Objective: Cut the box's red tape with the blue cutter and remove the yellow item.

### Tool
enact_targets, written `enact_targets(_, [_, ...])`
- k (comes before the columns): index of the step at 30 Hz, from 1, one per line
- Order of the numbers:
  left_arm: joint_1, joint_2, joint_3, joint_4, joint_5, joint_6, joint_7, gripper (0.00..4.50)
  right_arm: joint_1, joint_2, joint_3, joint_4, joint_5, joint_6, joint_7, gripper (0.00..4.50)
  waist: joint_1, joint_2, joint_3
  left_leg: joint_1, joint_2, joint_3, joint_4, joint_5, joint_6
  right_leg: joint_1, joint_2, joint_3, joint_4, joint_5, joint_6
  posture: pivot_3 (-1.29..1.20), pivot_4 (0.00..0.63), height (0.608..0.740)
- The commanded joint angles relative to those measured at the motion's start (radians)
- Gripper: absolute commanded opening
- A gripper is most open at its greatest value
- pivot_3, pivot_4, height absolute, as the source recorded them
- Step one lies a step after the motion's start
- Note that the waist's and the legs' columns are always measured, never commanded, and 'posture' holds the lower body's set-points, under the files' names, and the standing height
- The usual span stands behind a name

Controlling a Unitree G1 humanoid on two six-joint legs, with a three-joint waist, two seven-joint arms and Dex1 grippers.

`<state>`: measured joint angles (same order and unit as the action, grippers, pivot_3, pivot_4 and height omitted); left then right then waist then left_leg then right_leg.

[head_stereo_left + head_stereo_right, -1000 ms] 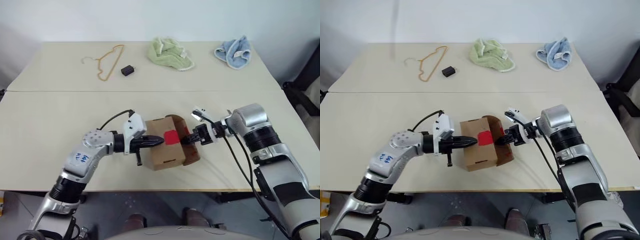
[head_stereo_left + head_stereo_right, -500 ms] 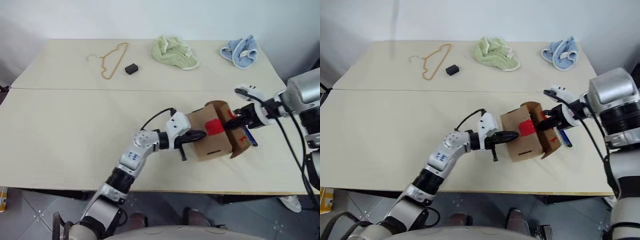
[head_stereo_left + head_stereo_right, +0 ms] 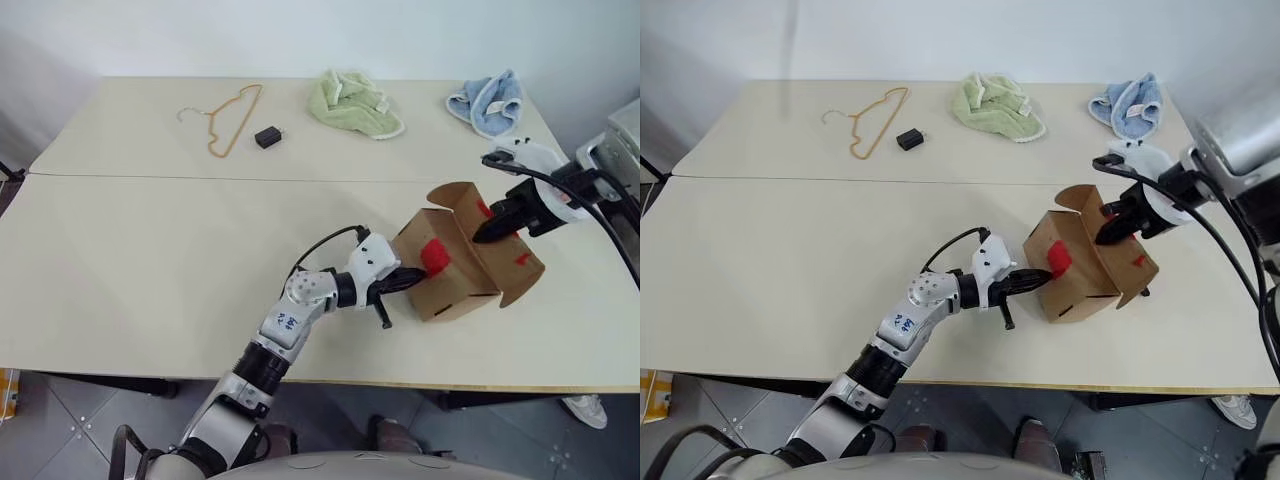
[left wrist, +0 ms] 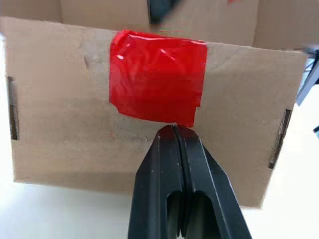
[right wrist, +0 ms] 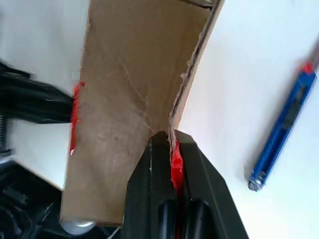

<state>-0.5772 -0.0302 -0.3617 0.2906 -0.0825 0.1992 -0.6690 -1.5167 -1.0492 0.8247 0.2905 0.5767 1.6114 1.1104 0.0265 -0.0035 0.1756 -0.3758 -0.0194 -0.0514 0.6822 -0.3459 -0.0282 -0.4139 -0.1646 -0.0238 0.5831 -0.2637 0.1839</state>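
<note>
No writing could be read. The box (image 3: pixel 455 262), plain matte brown cardboard, sat right of centre on the pale surface (image 3: pixel 150 250), glossy red tape (image 4: pixel 157 82) on its end. The left gripper (image 4: pixel 175 130), jaws closed empty, touched that end. The right gripper (image 5: pixel 169 137) pinched a flap's edge. The slim blue cutter (image 5: pixel 281 132) lay beside the box.

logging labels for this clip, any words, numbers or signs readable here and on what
Blue handwritten marks on the left arm's white sticker: too small to read.
Red marks on the box flap: too small to tell.
No readable text on the blue cutter.
</note>
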Motion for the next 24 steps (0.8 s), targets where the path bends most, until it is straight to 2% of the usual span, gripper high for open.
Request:
enact_targets(1, [0.019, -0.018, -0.022, -0.05, 0.008, 0.024, 0.013, 0.0, -0.02, 0.013, 0.019, -0.032, 0.083, 0.003, -0.03, 0.02, 0.001, 0.0, 0.0, 0.0, 0.0, -0.001, 0.0, 0.0, 0.0, 0.0, 0.0, 0.0, 0.0, 0.0, 0.0, 0.0, 0.15, 0.74])
enact_targets(10, [0.084, 0.085, -0.005, -0.216, -0.01, 0.14, -0.02, 0.0, -0.001, -0.004, -0.01, -0.085, 0.343, 0.003, -0.269, 0.02, -0.002, 0.0, 0.0, 0.0, 0.001, 0.0, -0.001, 0.0, 0.0, -0.001, 0.0, 0.0, 0.0, 0.0, 0.0, 0.0, 0.15, 0.74])
enact_targets(13, [0.075, 0.156, 0.027, -0.29, -0.052, 0.201, -0.081, 0.0, 0.021, -0.004, -0.048, -0.071, 0.403, 0.003, -0.364, 0.02, -0.003, 0.0, 0.0, 0.0, 0.001, 0.0, 0.0, 0.0, 0.0, -0.001, 0.0, 0.0, 0.0, 0.0, 0.0, 0.0, 0.15, 0.74])
enact_targets(15, [0.059, 0.183, 0.082, -0.355, -0.146, 0.265, -0.133, 0.0, 0.035, -0.002, -0.07, -0.064, 0.438, 0.003, -0.423, 0.02, -0.006, 0.0, 0.0, 0.0, 0.001, 0.0, 0.0, 0.0, 0.0, -0.001, 0.0, 0.0, 0.001, 0.0, -0.001, 0.0, 0.15, 0.74])
enact_targets(19, [-0.021, 0.202, 0.173, -0.437, -0.28, 0.374, -0.166, 0.0, 0.063, 0.006, -0.116, -0.058, 0.511, 0.003, -0.526, 0.02, -0.004, 0.0, 0.0, 0.0, 0.001, 0.0, 0.0, 0.0, 0.0, -0.001, 0.0, 0.0, 0.001, 0.0, -0.001, 0.0, 0.15, 0.74])
enact_targets(24, [-0.101, 0.147, 0.194, -0.416, -0.305, 0.394, -0.103, 0.0, 0.093, 0.032, -0.173, -0.045, 0.595, 0.003, -0.649, 0.02, -0.008, -0.001, 0.0, 0.002, 0.001, 0.001, 0.001, 0.0, 0.0, 0.001, 0.0, 0.0, 0.002, 0.0, -0.001, 0.0, 0.15, 0.74])
